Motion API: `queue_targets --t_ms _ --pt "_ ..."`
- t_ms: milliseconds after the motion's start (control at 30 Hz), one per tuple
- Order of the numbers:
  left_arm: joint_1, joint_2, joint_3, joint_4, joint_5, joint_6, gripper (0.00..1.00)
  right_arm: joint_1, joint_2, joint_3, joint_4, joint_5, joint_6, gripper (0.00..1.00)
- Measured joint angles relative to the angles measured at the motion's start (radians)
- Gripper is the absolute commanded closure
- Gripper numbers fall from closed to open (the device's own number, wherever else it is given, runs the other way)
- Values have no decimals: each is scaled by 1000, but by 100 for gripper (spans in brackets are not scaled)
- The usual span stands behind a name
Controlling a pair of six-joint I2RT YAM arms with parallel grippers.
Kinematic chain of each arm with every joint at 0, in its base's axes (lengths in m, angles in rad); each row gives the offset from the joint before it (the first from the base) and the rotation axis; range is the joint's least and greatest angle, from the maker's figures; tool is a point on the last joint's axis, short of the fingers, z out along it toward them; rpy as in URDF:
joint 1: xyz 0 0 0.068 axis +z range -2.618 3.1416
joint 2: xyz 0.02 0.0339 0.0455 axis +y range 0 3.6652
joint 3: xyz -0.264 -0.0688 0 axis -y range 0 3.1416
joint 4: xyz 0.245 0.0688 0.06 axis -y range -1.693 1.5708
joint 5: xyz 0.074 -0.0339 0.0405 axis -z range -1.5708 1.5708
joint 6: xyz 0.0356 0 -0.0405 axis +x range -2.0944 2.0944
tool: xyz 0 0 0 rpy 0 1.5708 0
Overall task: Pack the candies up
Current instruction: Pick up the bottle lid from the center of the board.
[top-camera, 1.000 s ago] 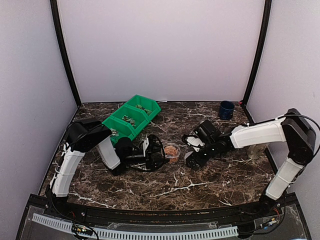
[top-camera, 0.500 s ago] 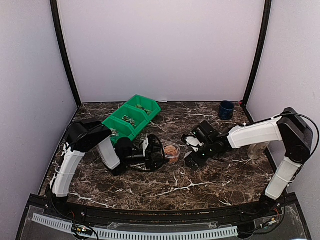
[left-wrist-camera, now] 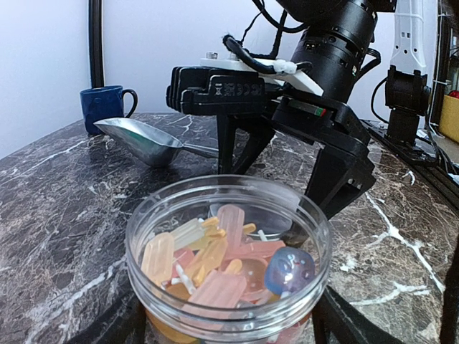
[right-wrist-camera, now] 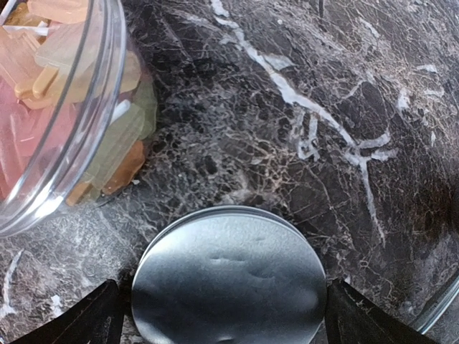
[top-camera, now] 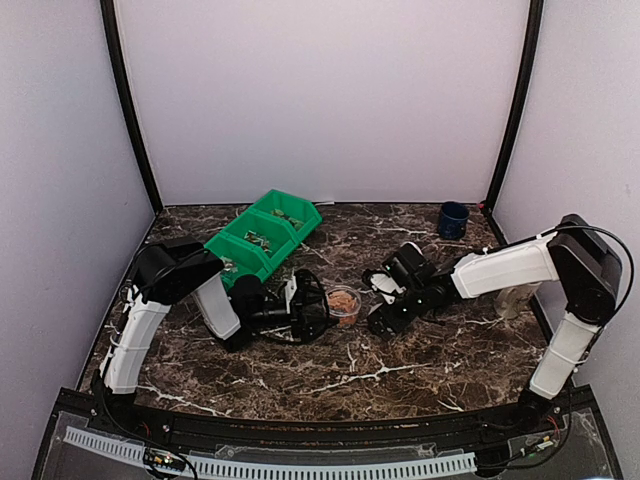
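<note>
The candies lie heaped inside a small clear jar. They are little ice-lolly shapes in pink, orange and pale yellow, with one bluish round piece among them. The jar is open at the top and roughly half full. It stands on the dark marble table near the middle, between the two arms.

The left gripper reaches in from the left. In its wrist view a dark finger presses against each side of the jar's lower wall, so it is clamped on the jar.

The right gripper is just beside the jar on the other side, angled down toward the table. Its wrist view shows a silvery round lid lying flat between its two fingers, which are open around the lid's rim left and right, so it does not grip the lid yet. Whether the lid rests right on the marble is hard to tell from this angle. The lid is near the jar's curved wall but apart from it, not over the mouth.

Behind the right gripper a metal scoop lies on the table. Further back, near the right rear corner, a blue mug stands upright. A green bin with three compartments sits at the left rear, behind the left arm.
</note>
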Motion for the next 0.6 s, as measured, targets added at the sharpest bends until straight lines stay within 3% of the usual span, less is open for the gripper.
queue_targets --t_ms 600 --pt "0 1 0 2 1 0 19 -10 -15 -11 19 -21 15 10"
